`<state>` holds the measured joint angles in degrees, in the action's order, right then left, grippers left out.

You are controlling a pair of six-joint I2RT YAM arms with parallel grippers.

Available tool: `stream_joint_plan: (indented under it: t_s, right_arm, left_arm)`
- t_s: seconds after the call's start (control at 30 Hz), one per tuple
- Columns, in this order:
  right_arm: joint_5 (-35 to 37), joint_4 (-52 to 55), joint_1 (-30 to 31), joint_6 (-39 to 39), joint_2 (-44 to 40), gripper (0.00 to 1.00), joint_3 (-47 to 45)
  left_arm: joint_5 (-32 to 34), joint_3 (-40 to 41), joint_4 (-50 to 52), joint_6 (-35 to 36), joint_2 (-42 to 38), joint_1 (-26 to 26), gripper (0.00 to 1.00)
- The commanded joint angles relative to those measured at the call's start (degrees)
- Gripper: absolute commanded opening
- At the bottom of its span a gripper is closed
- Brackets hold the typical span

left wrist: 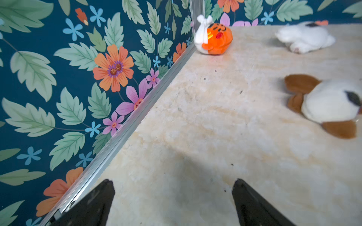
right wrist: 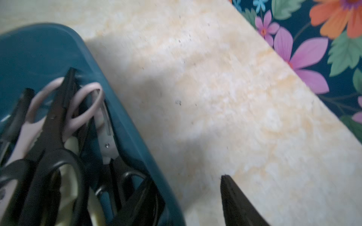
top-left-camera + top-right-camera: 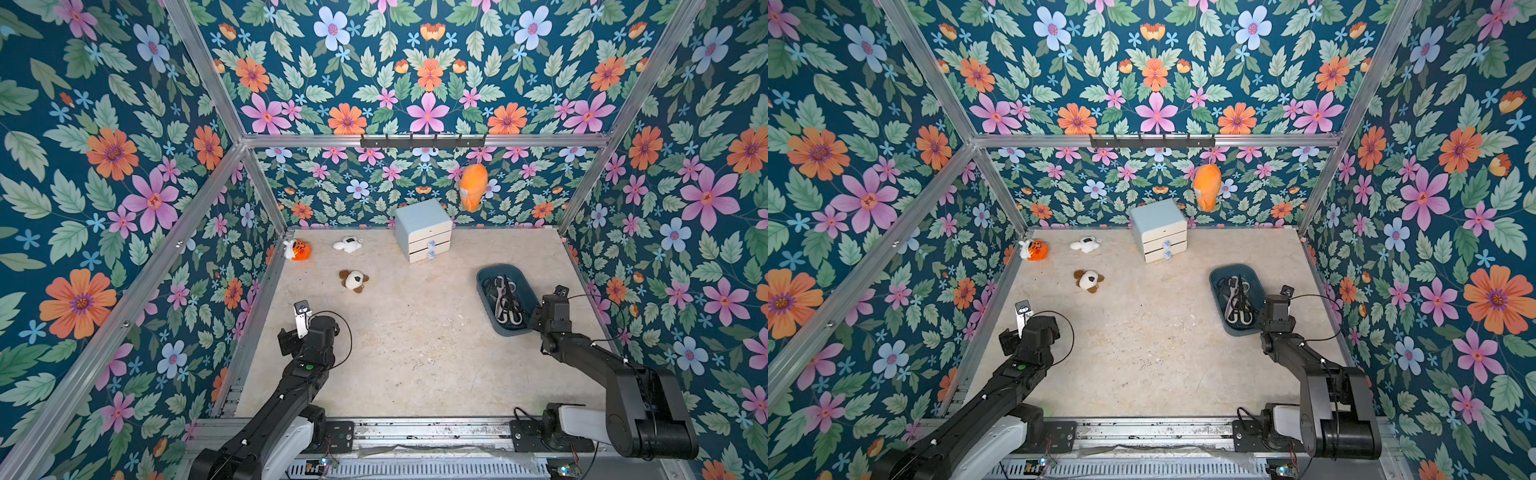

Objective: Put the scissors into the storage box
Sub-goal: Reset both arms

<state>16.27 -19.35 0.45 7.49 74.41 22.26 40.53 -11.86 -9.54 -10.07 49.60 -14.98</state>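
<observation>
Floral-papered enclosure, pale mottled tabletop (image 3: 415,353). Found storage box (image 3: 509,330) at roughly 3 o'clock of that surface, laid lengthwise from 11 to 5 o'clock. Found scissors (image 3: 505,299) heaped inside along the same axis, pink loops toward the 11 o'clock end. Spotted no pair outside the box in both top views. Located right gripper (image 2: 186,181) at the box's 5 o'clock end, straddling the rim: jaws parted and empty, one finger outside over bare table, partner hard to pick out among the black handles within. Noted right arm folded high at the elbow, wrist pitched down. Located left gripper (image 1: 173,181) at 8 o'clock, well apart from the box, jaws spread wide, gripping nothing, facing 11 o'clock with a brown-and-white plush toy (image 1: 329,105) ahead. Judged right arm far the nearer. Judged stowing complete or nearly so, barring any pair hidden beneath that arm.
</observation>
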Motion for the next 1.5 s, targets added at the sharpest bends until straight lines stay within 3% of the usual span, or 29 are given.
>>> stream_joint_plan:
  t_s: [0.0,0.2,0.27,0.33,0.37,0.57,0.7,0.77,0.9,0.97,1.03,1.1,1.17,1.23,1.3,1.4,1.43,1.47]
  right_arm:
    - [-1.78,-22.16,0.08,-3.05,1.25,0.56,-2.17]
    - [-6.77,-39.11,0.01,-5.47,9.52,0.58,-6.71]
    - [-8.03,-31.93,0.07,-5.41,7.66,0.6,-5.1]
    - [-8.01,-36.96,0.04,-5.71,9.27,0.81,-5.9]
    - [-8.11,-34.04,0.03,-5.58,8.44,0.99,-5.46]
    - [-8.12,-34.95,0.07,-5.56,8.62,0.99,-5.58]
    - [-8.1,-35.11,0.02,-5.64,8.71,0.99,-5.65]
    - [-8.1,-35.23,0.08,-5.64,8.73,0.99,-5.61]
    - [-8.1,-35.23,0.05,-5.67,8.73,0.99,-5.66]
    - [-8.1,-35.23,0.06,-5.64,8.74,0.99,-5.7]
    - [-8.08,-35.24,0.05,-5.66,8.73,0.99,-5.72]
    - [-8.1,-35.23,0.06,-5.66,8.73,0.99,-5.74]
    - [-8.1,-35.23,0.01,-5.66,8.73,0.99,-5.69]
    - [-8.1,-35.28,-0.01,-5.64,8.74,0.99,-5.71]
    - [-8.1,-35.27,0.07,-5.65,8.73,0.99,-5.69]
    - [-8.1,-35.31,0.03,-5.72,8.73,0.99,-5.74]
    - [-8.1,-35.24,0.05,-5.66,8.73,0.99,-5.72]
    - [-8.04,-35.31,0.08,-5.69,8.77,0.99,-5.69]
  left_arm:
    - [-4.92,4.45,-20.59,7.73,1.69,1.86,0.99]
    - [-13.78,5.53,-33.51,11.84,8.43,6.39,0.99]
    - [-16.01,5.5,-36.77,11.04,10.47,7.77,0.99]
    - [-17.74,5.34,-40.73,10.05,13.26,8.98,0.99]
    - [-18.19,5.04,-42.99,10.07,15.16,9.34,0.99]
    - [-21.5,-1.15,-53.31,12.75,30.01,11.61,0.99]
    - [-24.1,-10.18,-42.28,15.63,35.84,12.68,0.99]
    - [-27.09,-10.67,-41.45,15.25,35.77,13.91,0.99]
    - [-37.51,-8.54,-42.86,11.03,33.59,20.36,0.99]
    - [-46.67,-8.39,-41.83,9.22,33.09,24.07,0.99]
    - [-51.46,-8.75,-41.61,7.8,33.48,25.13,0.99]
    - [-51.28,-6.76,-50.19,0.89,35.43,25.36,0.98]
    - [-53.97,-5.82,-56.82,1.97,38.75,25.29,0.97]
    - [-53.89,-8.5,-50.03,3.65,38.46,24.3,0.99]
    - [-54.44,-8.19,-51.05,5.25,38.72,23.35,0.99]
    - [-44.29,-4.38,-58.22,10.12,41.19,16.47,0.99]
    - [-40.83,-3.12,-66.23,10.91,43.63,14.72,0.99]
    - [-39.07,-3.72,-60.69,10.42,41.49,14.38,0.99]
